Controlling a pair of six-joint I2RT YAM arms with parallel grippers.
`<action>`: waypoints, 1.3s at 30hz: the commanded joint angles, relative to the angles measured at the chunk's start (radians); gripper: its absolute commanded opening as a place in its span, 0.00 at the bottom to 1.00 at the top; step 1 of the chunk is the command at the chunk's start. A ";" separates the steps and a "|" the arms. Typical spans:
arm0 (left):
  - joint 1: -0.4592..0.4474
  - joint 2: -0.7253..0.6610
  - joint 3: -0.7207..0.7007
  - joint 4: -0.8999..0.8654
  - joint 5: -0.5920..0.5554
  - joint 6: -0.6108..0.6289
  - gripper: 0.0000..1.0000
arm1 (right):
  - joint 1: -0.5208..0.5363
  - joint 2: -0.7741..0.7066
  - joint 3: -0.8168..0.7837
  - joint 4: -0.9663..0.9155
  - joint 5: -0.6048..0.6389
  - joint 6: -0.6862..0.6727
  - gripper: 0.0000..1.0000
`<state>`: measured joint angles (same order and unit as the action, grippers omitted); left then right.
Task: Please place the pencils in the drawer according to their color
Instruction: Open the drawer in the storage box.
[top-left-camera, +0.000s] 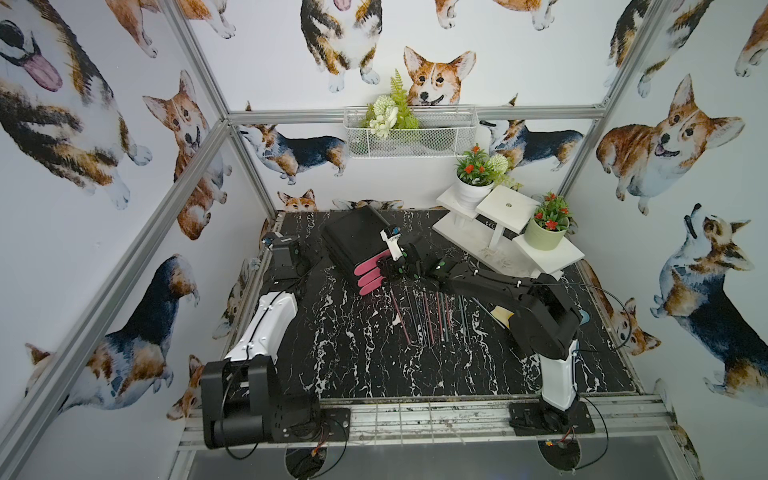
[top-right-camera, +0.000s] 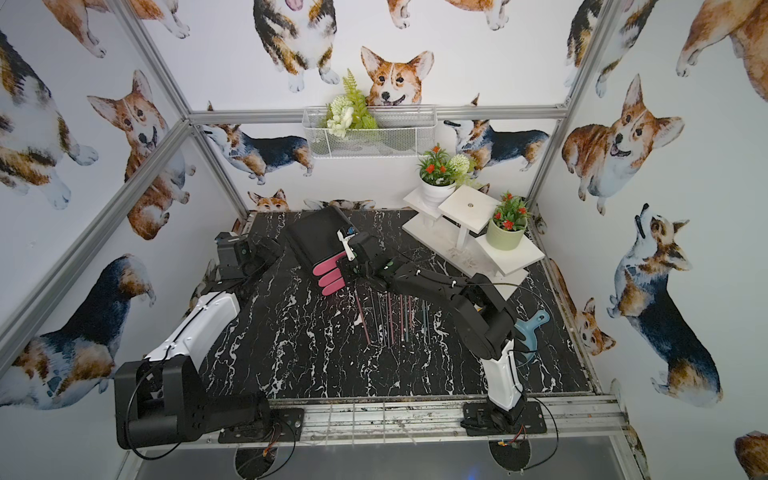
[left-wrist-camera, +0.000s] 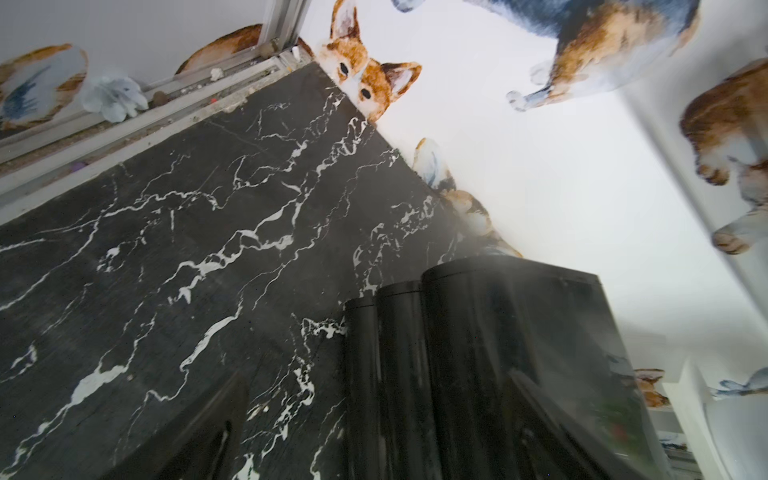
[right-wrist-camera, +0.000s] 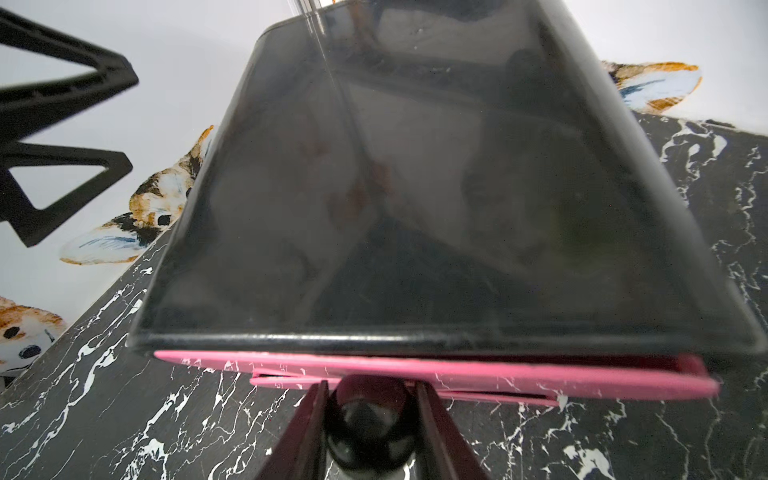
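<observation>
**Right claw on the top drawer's knob, pencils lying on the table**

You are looking down on a black marble-patterned table (top-left-camera: 374, 353). Toward its back stands the drawer (top-left-camera: 353, 237), a black cabinet with three pink fronts stacked at its near face. You cannot see inside any of the three.

The pencils (top-left-camera: 428, 316) lie in a loose, roughly parallel row on the table just in front of the cabinet. They are pink, teal and dark grey, and none is in a claw.

On the back wall hangs a white wire basket (top-left-camera: 436, 141) holding a green and white plant sprig (top-left-camera: 388, 112). On a white stepped stand (top-left-camera: 507, 208) at the back right sit a white pot (top-left-camera: 471, 193) and a green pot (top-left-camera: 542, 237), each with red flowers.

The right gripper (right-wrist-camera: 372, 384) is at the uppermost pink front. Its two fingers press against either side of the round black knob (right-wrist-camera: 370, 415).

The left gripper (right-wrist-camera: 133, 122) stands with its fingers wide apart beside the cabinet, holding nothing.
</observation>
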<state>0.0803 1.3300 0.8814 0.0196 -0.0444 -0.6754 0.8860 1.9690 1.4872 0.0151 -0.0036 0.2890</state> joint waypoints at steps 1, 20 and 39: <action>0.001 0.012 0.010 0.005 0.027 0.009 1.00 | 0.009 -0.022 -0.018 -0.024 0.003 -0.010 0.04; 0.001 0.043 0.035 -0.007 0.044 0.016 1.00 | 0.042 -0.202 -0.214 -0.015 0.069 0.045 0.00; 0.001 0.031 0.037 -0.020 0.034 0.023 1.00 | 0.072 -0.286 -0.323 -0.009 0.090 0.063 0.00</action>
<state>0.0803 1.3674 0.9104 0.0036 -0.0017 -0.6682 0.9554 1.6947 1.1713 -0.0105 0.0780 0.3420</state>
